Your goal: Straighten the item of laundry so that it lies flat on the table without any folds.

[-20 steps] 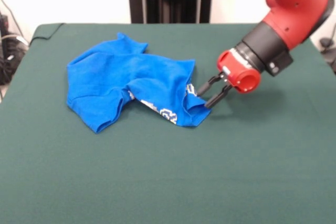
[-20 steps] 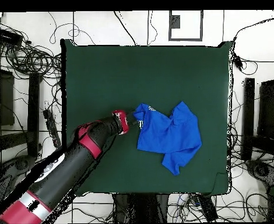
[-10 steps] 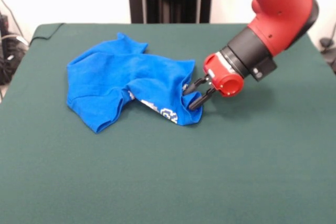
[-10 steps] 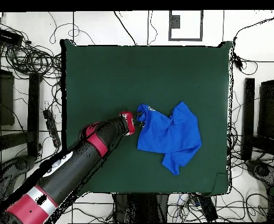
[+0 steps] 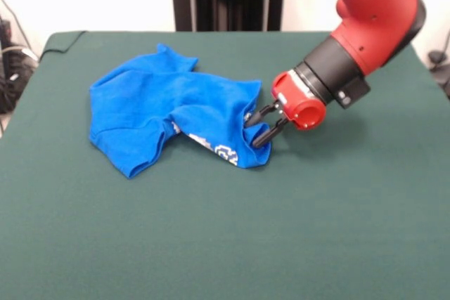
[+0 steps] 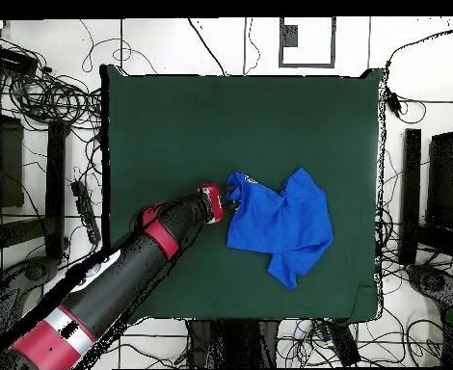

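One blue shirt [image 5: 172, 121] [image 6: 279, 220] lies bunched up with folds on the one green table [image 5: 316, 230] [image 6: 173, 125]. One red and black arm reaches in. Its gripper [image 5: 256, 129] [image 6: 228, 198] has two fingers spread apart around the shirt's edge.

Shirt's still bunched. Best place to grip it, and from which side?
Probably the folded-over corner with the lettering, at the shirt's right end in the front view. That flap sits doubled over the body, so drawing it outward should unfold it. Come in low from the bare table on that side, as the open gripper already does, its tips straddling that edge.
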Available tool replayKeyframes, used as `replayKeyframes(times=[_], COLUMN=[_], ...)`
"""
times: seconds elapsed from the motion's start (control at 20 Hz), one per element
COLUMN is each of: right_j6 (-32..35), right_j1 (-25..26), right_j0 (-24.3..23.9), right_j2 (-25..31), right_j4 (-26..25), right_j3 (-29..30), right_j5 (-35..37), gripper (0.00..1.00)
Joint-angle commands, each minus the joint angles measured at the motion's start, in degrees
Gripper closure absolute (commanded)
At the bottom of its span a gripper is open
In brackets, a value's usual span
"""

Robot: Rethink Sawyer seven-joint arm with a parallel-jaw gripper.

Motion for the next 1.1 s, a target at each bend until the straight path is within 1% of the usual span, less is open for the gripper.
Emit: replayKeyframes(times=[0.05, 0.2, 0.55, 0.9, 1.1], right_j6=[2.13, 2.12, 2.02, 1.19, 0.99], right_j1=[3.55, 3.31, 2.89, 1.89, 1.36], right_j0=[0.14, 0.36, -1.19, -4.55, -5.50], right_j2=[3.89, 2.70, 2.41, 6.21, 7.47], right_j4=[-1.88, -2.73, -5.12, -6.37, -6.54], right_j3=[1.17, 2.08, 3.50, 3.53, 2.96], right_j5=[-1.29, -0.58, -3.50, -9.91, -12.64], gripper=[0.00, 0.00, 0.00, 0.00, 0.00])
